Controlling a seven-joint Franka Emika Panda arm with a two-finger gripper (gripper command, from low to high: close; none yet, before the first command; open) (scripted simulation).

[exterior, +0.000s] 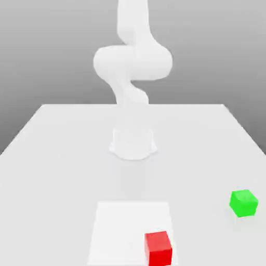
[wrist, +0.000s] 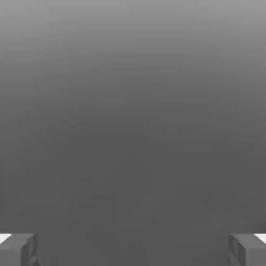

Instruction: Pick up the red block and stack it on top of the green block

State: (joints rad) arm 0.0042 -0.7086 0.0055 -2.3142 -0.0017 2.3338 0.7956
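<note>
The red block [exterior: 158, 248] sits on the table near the front edge, on the right corner of a paler square patch [exterior: 122, 228]. The green block [exterior: 243, 202] rests on the table further toward the exterior view's right and a little farther back, well apart from the red one. In the hand view my gripper [wrist: 133, 249] is open, its two grey fingertips [wrist: 18, 249] set wide apart with nothing between them, facing plain grey background.
The white arm [exterior: 132, 62] rises from its round base [exterior: 133, 143] at the middle of the white table [exterior: 62, 156] and bends upward out of the picture. The table edges run along both sides.
</note>
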